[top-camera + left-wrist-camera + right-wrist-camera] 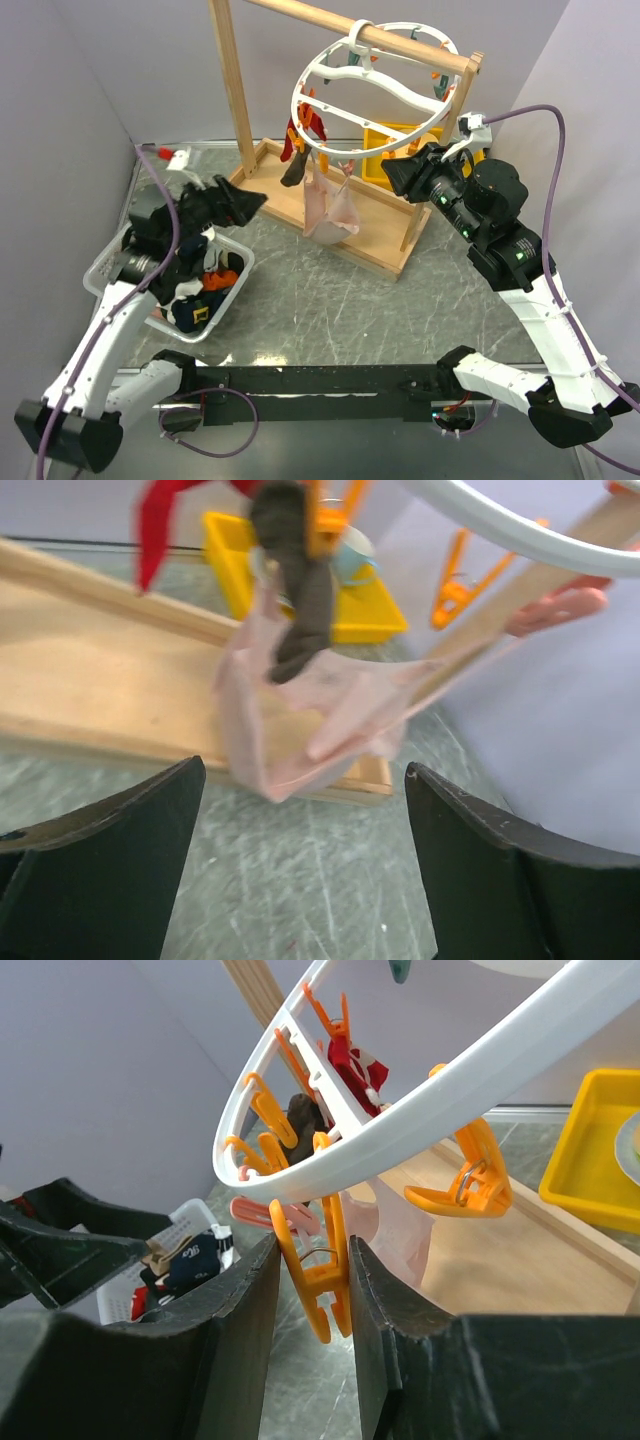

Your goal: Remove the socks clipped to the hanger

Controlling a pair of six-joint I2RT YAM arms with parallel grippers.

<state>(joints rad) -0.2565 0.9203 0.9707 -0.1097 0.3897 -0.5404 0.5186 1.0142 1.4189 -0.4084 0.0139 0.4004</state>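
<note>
1 white ring hanger (420,1110) hangs by its hook from the top bar of 1 wooden rack (232,90) at the back of the grey worktop (330,300).

Socks on the hanger, counted:
- 1 red sock (155,525), clipped at the ring's left side.
- 1 dark sock (300,590), just beside the red one and hanging in front of the pink fabric.
- Pale pink socks (300,720), which read as 2 pieces side by side in the top view. The left wrist view is too blurred to confirm the count.

Clips: at least 5 orange ones show along the rim in the right wrist view, plus 1 pink clip (268,1210).

1 white bin (232,285) sits at the left of the worktop and holds a heap of mixed socks (200,300), too tangled to count. 1 yellow tray (600,1140) lies behind the rack's base.

Writing: a navy sock in the bin carries white marks and another has a yellow patch. Neither can be read.

2 arms are in view. The left pincer (303,770) is raised over the bin with its jaws wide apart, holding nothing. It points at the hanging pink and dark socks and is apart from them. The right pincer (312,1240) is up at the ring's near-right rim. Its jaws are nearly together and clamped on 1 orange clip (318,1290) that dangles below the rim.
</note>
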